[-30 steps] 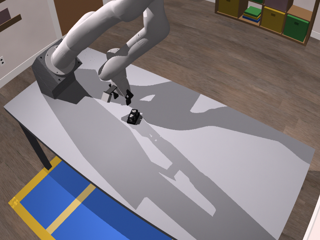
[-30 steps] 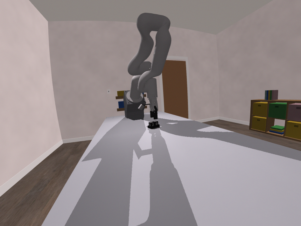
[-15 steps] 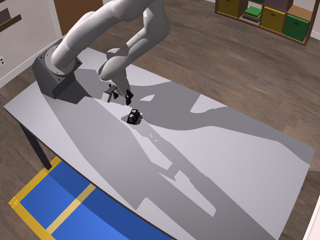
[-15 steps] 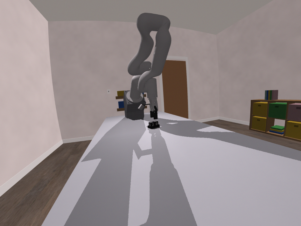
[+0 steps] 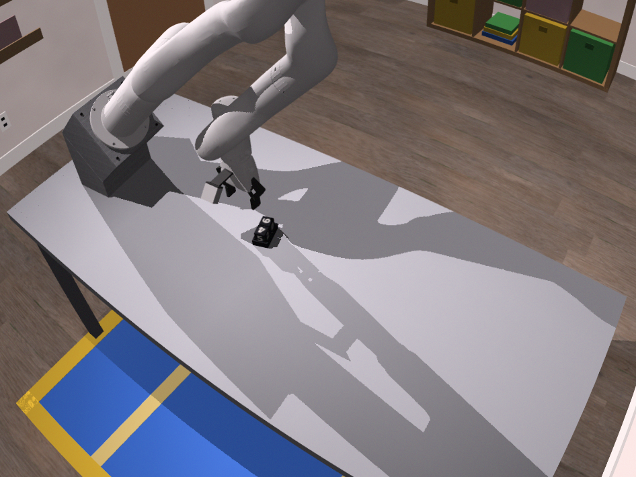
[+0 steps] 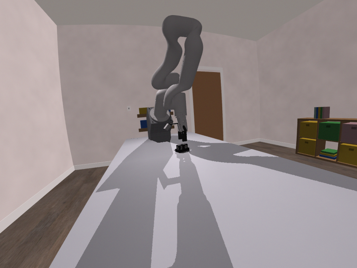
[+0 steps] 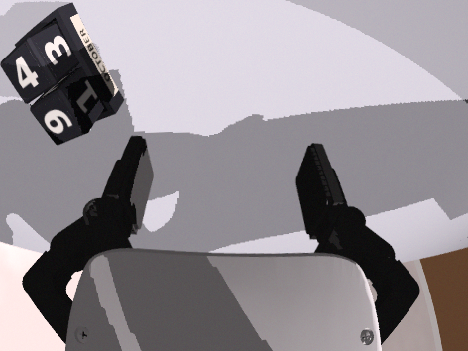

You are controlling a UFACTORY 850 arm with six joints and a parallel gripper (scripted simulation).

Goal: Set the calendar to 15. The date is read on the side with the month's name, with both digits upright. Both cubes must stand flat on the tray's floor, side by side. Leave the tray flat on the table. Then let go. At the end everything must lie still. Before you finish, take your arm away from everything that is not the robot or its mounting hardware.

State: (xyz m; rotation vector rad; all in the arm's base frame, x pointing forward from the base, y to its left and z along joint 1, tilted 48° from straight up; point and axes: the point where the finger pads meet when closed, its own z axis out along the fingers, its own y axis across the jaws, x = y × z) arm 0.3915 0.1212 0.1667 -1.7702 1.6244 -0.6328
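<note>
The black tray (image 5: 263, 244) (image 6: 182, 151) (image 7: 117, 105) stands on the table with two black cubes side by side in it. Its OCTOBER label (image 7: 94, 55) faces the arm's side. In the wrist view, one cube (image 7: 26, 73) shows 4 on top and 3 on the month side. The other cube (image 7: 58, 121) shows 6 on top and a shaded 1 on the month side. Read from that side, the 1 is left of the 3. A thin gap shows between them. My gripper (image 5: 241, 200) (image 6: 182, 139) (image 7: 226, 158) is open and empty, above the table on the month side, off the tray.
The arm's base (image 5: 107, 148) (image 6: 159, 131) stands at the table's far end. The arm's shadows fall across the table (image 5: 487, 318) (image 6: 259, 216). A shelf with bins (image 5: 544, 41) (image 6: 322, 138) stands away from the table.
</note>
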